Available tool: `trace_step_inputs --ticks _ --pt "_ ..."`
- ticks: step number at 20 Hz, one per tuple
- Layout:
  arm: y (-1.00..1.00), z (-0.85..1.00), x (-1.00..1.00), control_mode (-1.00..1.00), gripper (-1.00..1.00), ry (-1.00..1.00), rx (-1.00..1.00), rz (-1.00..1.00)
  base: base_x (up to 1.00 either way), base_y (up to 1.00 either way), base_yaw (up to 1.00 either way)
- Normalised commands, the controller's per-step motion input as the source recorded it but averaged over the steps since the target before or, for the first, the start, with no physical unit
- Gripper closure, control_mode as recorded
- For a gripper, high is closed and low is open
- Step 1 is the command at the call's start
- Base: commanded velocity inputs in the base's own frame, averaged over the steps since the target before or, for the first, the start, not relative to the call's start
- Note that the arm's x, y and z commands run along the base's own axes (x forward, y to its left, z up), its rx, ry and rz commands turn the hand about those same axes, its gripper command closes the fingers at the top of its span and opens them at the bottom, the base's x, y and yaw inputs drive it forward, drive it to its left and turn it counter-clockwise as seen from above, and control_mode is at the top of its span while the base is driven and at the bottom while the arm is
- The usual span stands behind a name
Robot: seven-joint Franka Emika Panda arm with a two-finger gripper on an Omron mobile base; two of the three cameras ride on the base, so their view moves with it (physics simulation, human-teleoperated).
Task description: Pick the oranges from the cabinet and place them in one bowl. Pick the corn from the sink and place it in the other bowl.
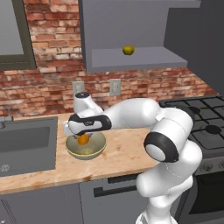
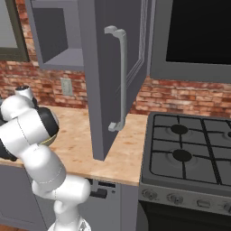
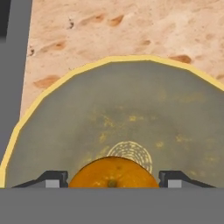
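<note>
My gripper (image 1: 83,136) hangs just over one bowl (image 1: 87,153), an olive-tan bowl with a yellowish rim on the wooden counter. It is shut on a bright orange fruit (image 1: 83,139). In the hand view the orange (image 3: 113,173) sits between the two fingertips (image 3: 54,178) above the bowl's inner floor (image 3: 131,109). A second, yellow-green orange (image 1: 128,50) rests on the shelf of the open grey cabinet (image 1: 131,61). The sink (image 1: 26,144) lies at the left. The corn and the other bowl are out of view.
The cabinet's open door (image 2: 113,67) with its long handle juts out over the counter (image 2: 81,135). A gas stove (image 1: 205,122) stands to the right. Two wall outlets (image 1: 114,86) sit on the brick wall behind the bowl.
</note>
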Motion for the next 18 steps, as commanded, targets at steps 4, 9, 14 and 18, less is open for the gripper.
trace_step_inputs --ticks 4,9,14,18 --pt "0.0 -0.14 -0.02 -1.0 1.0 0.0 0.0 0.0 0.0 0.0 0.0" --pt "0.0 -0.02 -0.11 -1.0 1.0 0.0 0.0 0.0 0.0 0.0 0.0" --pt "0.0 -0.23 0.0 -1.0 1.0 0.0 0.0 0.0 0.0 0.0 0.0" --pt "-0.02 -0.23 0.0 -1.0 1.0 0.0 0.0 0.0 0.0 0.0 0.0"
